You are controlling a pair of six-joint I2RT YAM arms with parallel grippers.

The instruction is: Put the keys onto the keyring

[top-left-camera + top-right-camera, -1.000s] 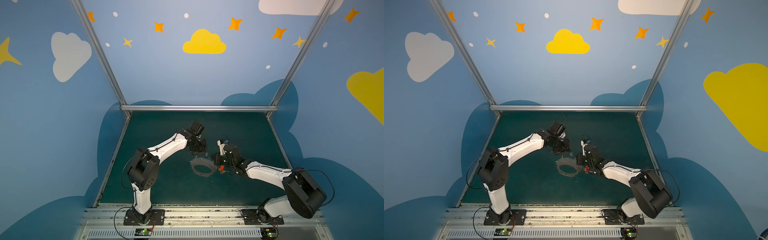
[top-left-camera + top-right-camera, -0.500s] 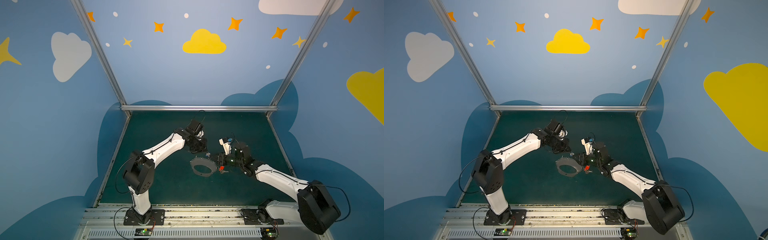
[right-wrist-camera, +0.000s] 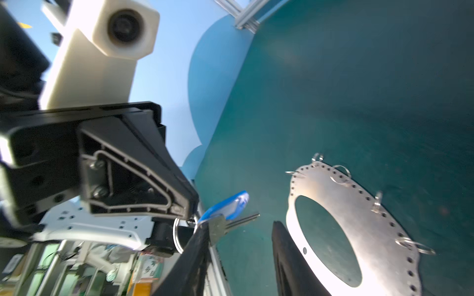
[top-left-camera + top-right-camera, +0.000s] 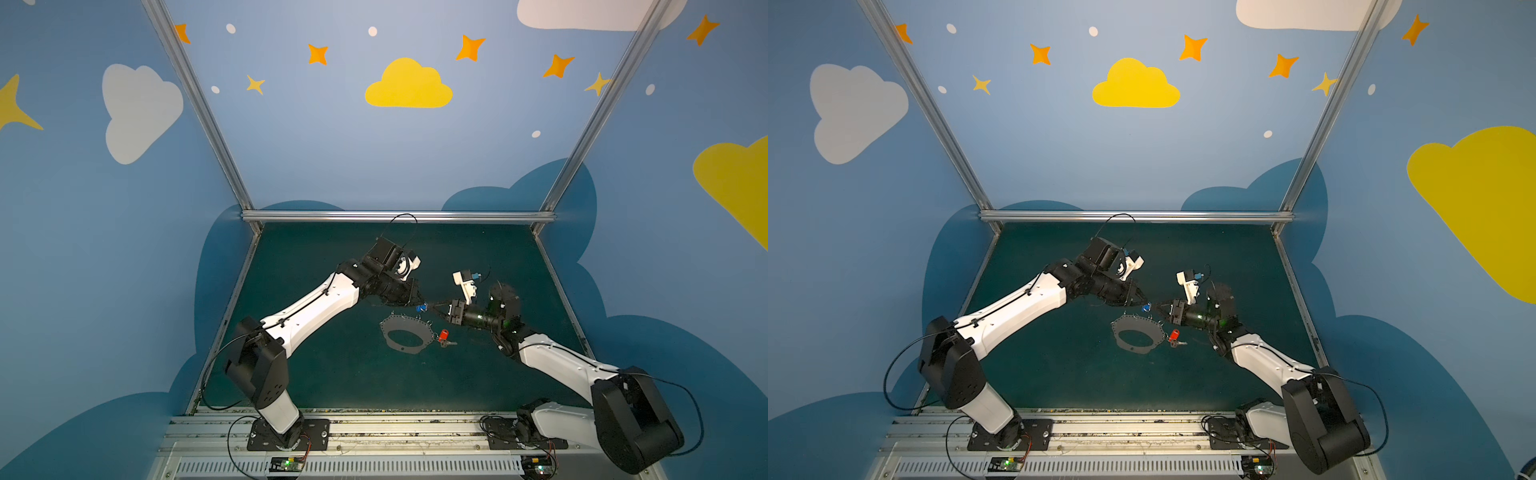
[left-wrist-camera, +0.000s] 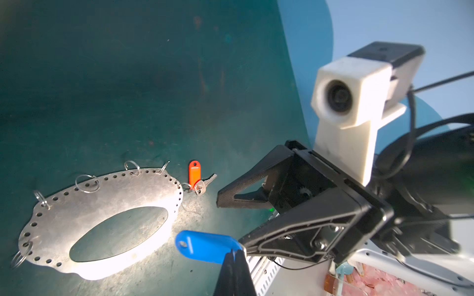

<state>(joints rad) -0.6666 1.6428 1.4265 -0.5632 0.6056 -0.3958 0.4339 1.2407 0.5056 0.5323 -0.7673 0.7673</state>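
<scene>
The left claw (image 5: 234,256) is pressed together on the blue-tagged key (image 5: 205,246), pinching it where the tag meets its small split ring. It holds the key in the air above the table (image 4: 332,374), just past the keyring (image 5: 102,202) on the side toward the table's far edge. The right claw (image 5: 229,222) faces it with jaws apart and nothing gripped. In the right wrist view one finger lies just beside the key's blade, and whether it touches cannot be told. The keyring lies flat near the middle of the table, with small wire rings standing along its rim. The red-tagged key (image 5: 194,174) rests at the rim facing the table's right edge and appears already hooked to one of those rings.

The step in hand looks like a handover of the blue-tagged key before it is threaded. To do it well, the right claw should close on the metal blade or bow, not the slick plastic tag, leaving the split ring free and in sight. The left claw should let go only once that grip is firm, or the key drops. The claws are nearly tip to tip, so a slow, straight approach avoids a knock. The thin, loose keyring would likely slide when pushed, so the freed claw should pin it first.
</scene>
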